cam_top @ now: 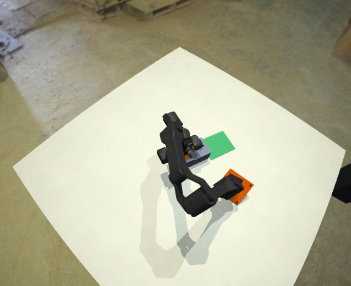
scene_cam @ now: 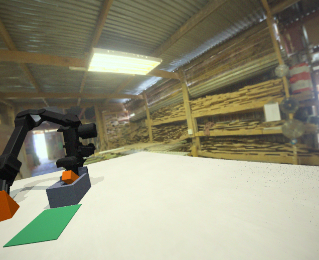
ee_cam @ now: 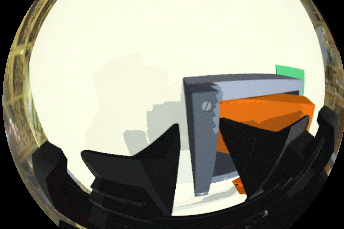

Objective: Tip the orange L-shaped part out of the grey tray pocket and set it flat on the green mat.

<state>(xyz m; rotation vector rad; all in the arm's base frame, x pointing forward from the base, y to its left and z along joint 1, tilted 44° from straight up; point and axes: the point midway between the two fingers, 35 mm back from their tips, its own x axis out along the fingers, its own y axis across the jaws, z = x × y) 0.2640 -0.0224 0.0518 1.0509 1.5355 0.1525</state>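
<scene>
1. One arm on the job, bent over the grey tray [scene_cam: 67, 192] and pointing its claw [scene_cam: 75, 171] straight down into it
2. And look at the orange part [scene_cam: 69, 176]: one end is tipped up, poking above the tray's rim in the side view, while the other end is hidden under the claw
3. From the wrist camera the orange part [ee_cam: 267, 118] fills the pocket at a slant, its near edge lifted toward the lens, with the tray wall [ee_cam: 200, 128] standing between the two dark fingers
4. That puts one finger over the part inside the tray and the other finger [ee_cam: 150, 162] outside the wall, over the white table [ee_cam: 134, 28]
5. Fingers are partway apart, roughly mid-spread, and nothing is pinched between them; the claw grips no part at all
6. From above, the arm covers most of the tray [cam_top: 205, 151]; only a sliver of orange [cam_top: 187, 157] peeks out beside the wrist
7. Green mat [cam_top: 220, 144] lies flat right beside the tray, touching or nearly touching its edge, on the right side as seen from above
8. In the side view the mat [scene_cam: 43, 225] sits in front of the tray, nearer the camera, nothing on it
9. Orange base plate [cam_top: 242, 186] of the arm sits well apart from tray and mat, toward the table's edge
10. Part is still inside its pocket, tilted, one end up, not on the mat
</scene>
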